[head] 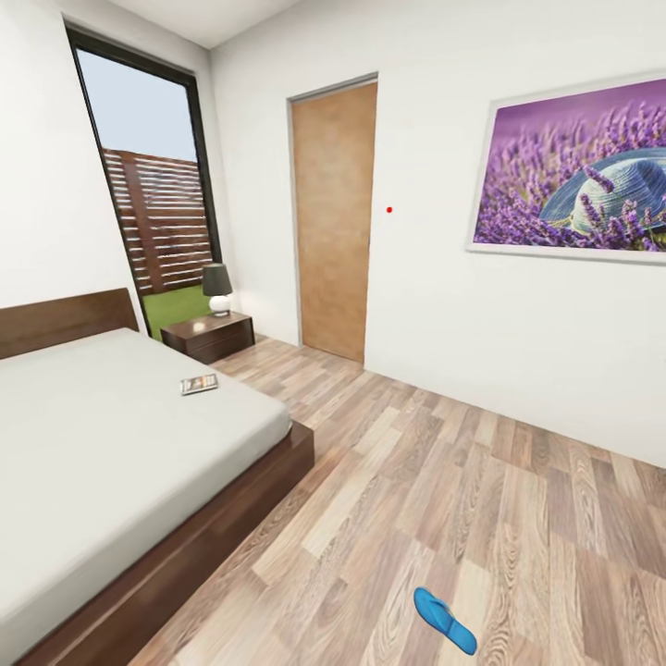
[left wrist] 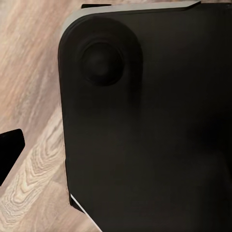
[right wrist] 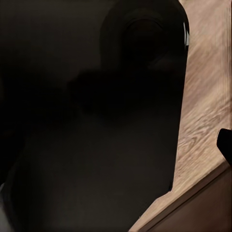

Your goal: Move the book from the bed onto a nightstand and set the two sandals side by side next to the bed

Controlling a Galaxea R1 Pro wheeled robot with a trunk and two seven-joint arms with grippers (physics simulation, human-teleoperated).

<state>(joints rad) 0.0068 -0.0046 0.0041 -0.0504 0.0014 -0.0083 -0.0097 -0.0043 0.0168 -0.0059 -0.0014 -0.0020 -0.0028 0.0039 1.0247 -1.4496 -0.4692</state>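
The book (head: 199,384) lies flat on the light-grey mattress of the bed (head: 102,453), near the mattress's far right corner. Beyond the bed, a dark-brown nightstand (head: 209,335) stands under the window and carries a black-shaded lamp (head: 218,289). One bright blue sandal (head: 444,621) lies on the wood floor in the foreground, well right of the bed's foot. In the left wrist view a black fingertip (left wrist: 10,147) juts in at the frame's edge beside a dark rounded robot panel (left wrist: 145,121). In the right wrist view, a similar dark tip (right wrist: 225,144) shows over the floor.
A brown wooden door (head: 335,222) is set in the far wall, with a framed lavender picture (head: 573,166) to its right. A tall black-framed window (head: 153,185) stands behind the nightstand. Wood-plank floor (head: 444,481) stretches between bed and wall.
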